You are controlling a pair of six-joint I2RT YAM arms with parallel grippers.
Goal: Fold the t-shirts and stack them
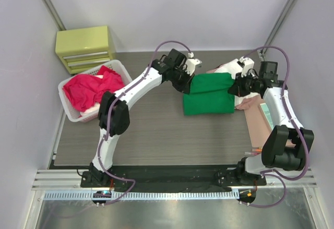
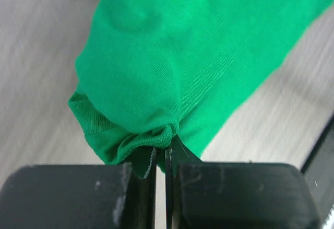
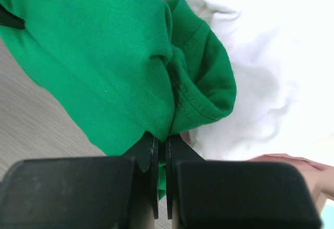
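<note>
The left pincer (image 2: 160, 155) is clamped tight on a bunched corner of the green shirt (image 2: 177, 57), the cloth puckering right at its tips. The right pincer (image 3: 162, 144) is closed just as narrowly on the opposite end, where a hemmed edge doubles over on itself. Between the two, the green shirt stretches across the far middle of the worktop (image 1: 151, 135). From above it reads as a rough rectangle with a darker band along its far edge, which suggests one fold is already in and another is in hand. Whether the near part lies flat or hangs slightly I cannot tell.

Just beside the right pincer, touching the green shirt's right end, lies a white shirt (image 3: 271, 57), with a pink cloth (image 1: 249, 103) showing at its near edge. These look like the start of a pile, though how neatly they are folded is hidden by the arm.

Well apart on the left stands a white basket (image 1: 68, 106) with red shirts (image 1: 88, 91) heaped loosely in it, a pale garment showing under them. Behind it sits a yellow drawer unit (image 1: 86, 46).

My judgement: the task is in its early to middle part. One shirt is mid-fold, one or two may be laid down, and the basket's load is not yet folded or stacked.
</note>
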